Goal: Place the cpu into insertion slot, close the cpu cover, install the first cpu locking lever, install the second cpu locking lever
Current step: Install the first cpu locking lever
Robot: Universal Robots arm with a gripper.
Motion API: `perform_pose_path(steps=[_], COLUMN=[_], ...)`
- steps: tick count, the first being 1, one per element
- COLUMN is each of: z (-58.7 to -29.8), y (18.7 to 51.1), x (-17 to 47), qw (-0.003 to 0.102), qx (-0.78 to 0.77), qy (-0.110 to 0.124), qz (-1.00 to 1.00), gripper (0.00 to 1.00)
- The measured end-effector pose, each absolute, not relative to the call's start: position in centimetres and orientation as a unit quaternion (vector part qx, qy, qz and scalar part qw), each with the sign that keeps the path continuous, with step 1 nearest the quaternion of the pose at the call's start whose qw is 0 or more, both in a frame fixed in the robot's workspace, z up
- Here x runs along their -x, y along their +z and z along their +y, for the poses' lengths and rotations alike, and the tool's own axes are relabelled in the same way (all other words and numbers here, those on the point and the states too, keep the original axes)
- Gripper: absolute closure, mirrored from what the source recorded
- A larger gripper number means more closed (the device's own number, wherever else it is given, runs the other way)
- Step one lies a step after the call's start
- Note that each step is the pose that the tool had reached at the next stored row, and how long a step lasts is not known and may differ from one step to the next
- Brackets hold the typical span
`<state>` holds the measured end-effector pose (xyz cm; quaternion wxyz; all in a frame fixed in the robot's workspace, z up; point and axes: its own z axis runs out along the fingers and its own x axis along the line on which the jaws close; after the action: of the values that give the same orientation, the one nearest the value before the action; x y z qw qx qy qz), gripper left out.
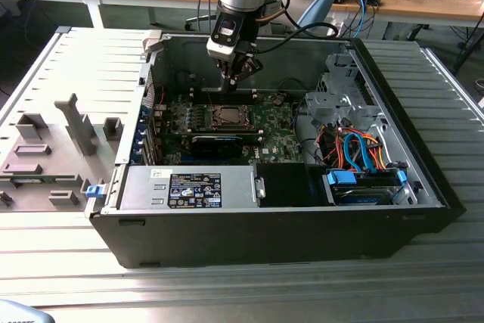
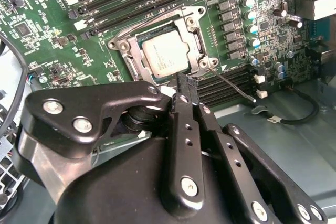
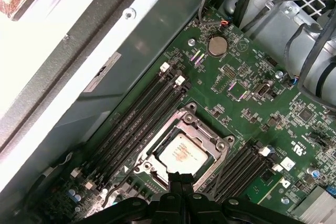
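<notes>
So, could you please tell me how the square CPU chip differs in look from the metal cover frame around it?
The dull silver-grey square CPU chip is a solid, flat plate, while the thin silver metal cover frame is open, with a square window. The CPU chip is smaller and shows through that window; the cover frame surrounds it, lying over its edges. The chip is plain; the frame has tabs and screws at its corners. Both are metallic, square, and lie flat on the green circuit board.

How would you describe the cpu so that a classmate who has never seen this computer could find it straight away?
Start at the open black computer case and look down at its green circuit board. Near the middle sits a square socket framed by the cpu cover, beside long black memory slots. The cpu is the pale metal square inside that frame, just ahead of the gripper.
</notes>
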<state>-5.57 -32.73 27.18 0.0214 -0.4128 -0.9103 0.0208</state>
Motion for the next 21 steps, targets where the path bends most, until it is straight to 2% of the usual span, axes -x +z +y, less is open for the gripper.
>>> perform_pose_path(steps=[21], z=[-32.73], y=[27.18], x=[5.57], qw=[0.021], qx=[0.394], qy=[0.021], qz=[-0.918], gripper=[0.89])
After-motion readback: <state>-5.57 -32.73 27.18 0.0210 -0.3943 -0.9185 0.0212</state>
